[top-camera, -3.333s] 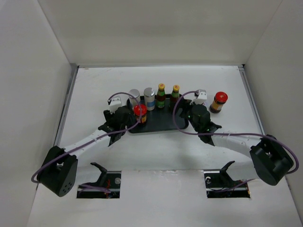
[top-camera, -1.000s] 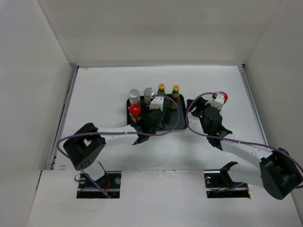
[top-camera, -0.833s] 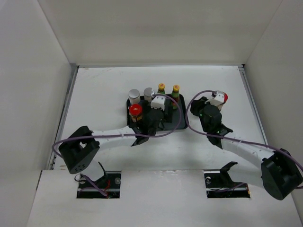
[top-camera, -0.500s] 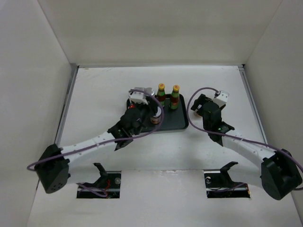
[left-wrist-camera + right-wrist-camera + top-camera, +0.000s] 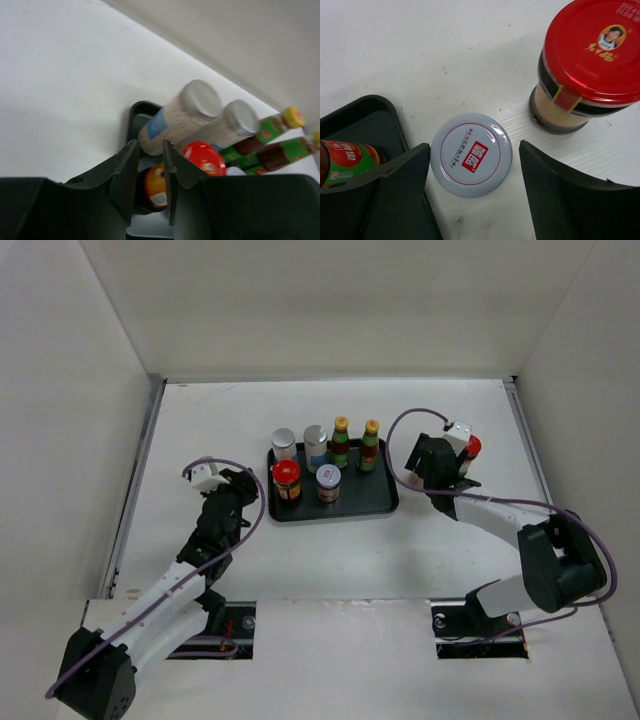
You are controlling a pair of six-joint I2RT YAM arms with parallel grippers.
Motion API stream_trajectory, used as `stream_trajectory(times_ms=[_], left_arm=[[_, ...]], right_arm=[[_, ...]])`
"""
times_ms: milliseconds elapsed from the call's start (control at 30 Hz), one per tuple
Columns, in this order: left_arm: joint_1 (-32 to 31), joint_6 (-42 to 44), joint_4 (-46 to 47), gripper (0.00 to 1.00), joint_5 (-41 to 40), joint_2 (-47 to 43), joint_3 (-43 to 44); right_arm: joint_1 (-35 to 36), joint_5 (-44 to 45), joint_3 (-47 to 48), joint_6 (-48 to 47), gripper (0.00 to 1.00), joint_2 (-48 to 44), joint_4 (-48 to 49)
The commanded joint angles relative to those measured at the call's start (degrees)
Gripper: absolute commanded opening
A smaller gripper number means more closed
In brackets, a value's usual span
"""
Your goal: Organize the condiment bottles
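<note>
Now that the first silver-lidded jar (image 5: 328, 483) stands in the near row of the black tray (image 5: 372, 496), just right of the tray's red-capped jar (image 5: 286, 478), you have six of the eight containers gathered. Behind those two, along the far edge, run the two white shakers (image 5: 316, 445) and the two green-labelled sauce bottles (image 5: 341, 445). A second ago your left arm was reaching over that tray. It has since pulled back over the counter (image 5: 200, 420) to the left, and the left claw (image 5: 149, 150) is clenched on nothing, its fingers nearly together. Your right arm has meanwhile swung out to the last two pieces, which stand on the counter just right of the tray. The right claw (image 5: 474, 147) is spread wide and straddles the second silver-lidded jar (image 5: 471, 156) from above without gripping it, and the loose red-capped jar (image 5: 590, 65) waits just beside, apart. I judge that closing on that silver-lidded jar and carrying it to the tray's free near-right space is the step in hand. As for writing, the silver lid carries white Chinese characters in a red square inside a thin red ring. The red cap shows a small round portrait with gold characters beside it, too small to read. One shaker wears a blue label patch with no legible text.
</note>
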Motion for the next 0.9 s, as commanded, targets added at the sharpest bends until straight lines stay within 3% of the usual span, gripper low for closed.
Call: stream_trajectory(times_ms=[0,33,100,200,467,867], left_arm=[[3.67,-5.66,-1.87,0.25,2.24,-0.88,-3.78],[4.55,-6.45,-1.61,0.25,2.59,-0.45,-4.66],[5.96,-7.42,-0.47,0.26,3.21,0.52,-5.98],[6.32,-7.95,2.78,0.29,3.74,1.49,-7.74],[7.02,-7.86,6.83,0.32,2.95,1.76,-9.24],[7.11,-7.51,7.71,0.33,2.86,2.46,-9.24]], right_arm=[[0.00,-1.17,2.77,-0.41,0.74,1.62,0.48],[0.00,-1.09,2.95,-0.24,0.70,2.06,0.22],[0.08,-0.65,3.04,-0.24,0.54,2.33,-0.05],[1.31,1.72,1.81,0.38,0.45,-0.99,0.04],[11.85,4.54,0.66,-1.56,0.45,-12.43,-2.33],[20.21,-1.52,7.69,0.38,0.45,1.87,7.42]])
